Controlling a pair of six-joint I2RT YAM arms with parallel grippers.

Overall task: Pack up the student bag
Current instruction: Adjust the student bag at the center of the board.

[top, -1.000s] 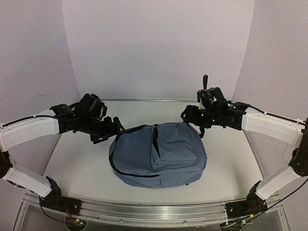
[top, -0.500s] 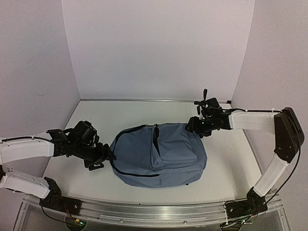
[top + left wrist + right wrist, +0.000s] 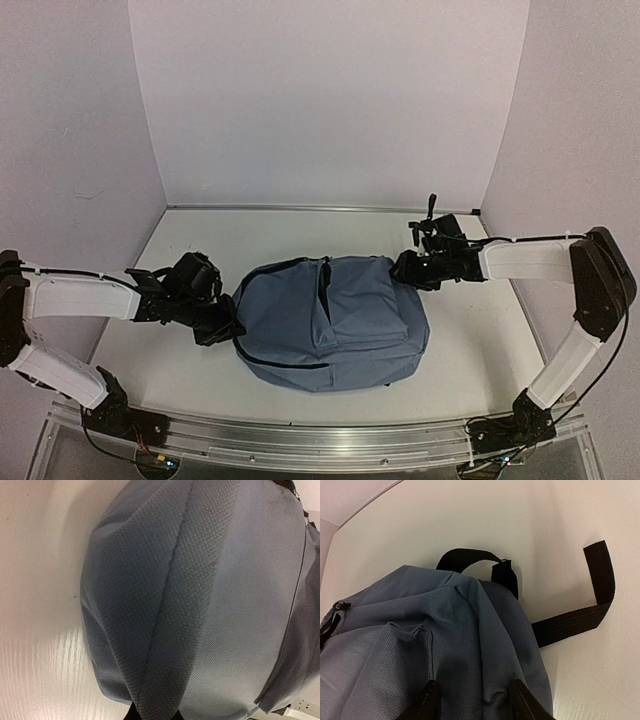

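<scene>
Two grippers meet the student bag [image 3: 330, 320], which lies flat on the counter [image 3: 480, 340] between them, front pocket [image 3: 365, 322] upward. At the bag's top end the right gripper [image 3: 472, 685] is closing on a bunched fold of fabric; the carry handle [image 3: 470, 557] lies just ahead of its fingertips and a loose strap [image 3: 580, 615] trails off to one side. At the opposite, rounded end a fabric ridge runs between the barely visible fingertips of the left gripper [image 3: 222, 325]; it clamps the fabric. The step in hand is judged to be seizing the bag to position it for packing. Good practice is a deep bite on a seam or fold, with both arms moving together, since soft cloth slips and sags.
</scene>
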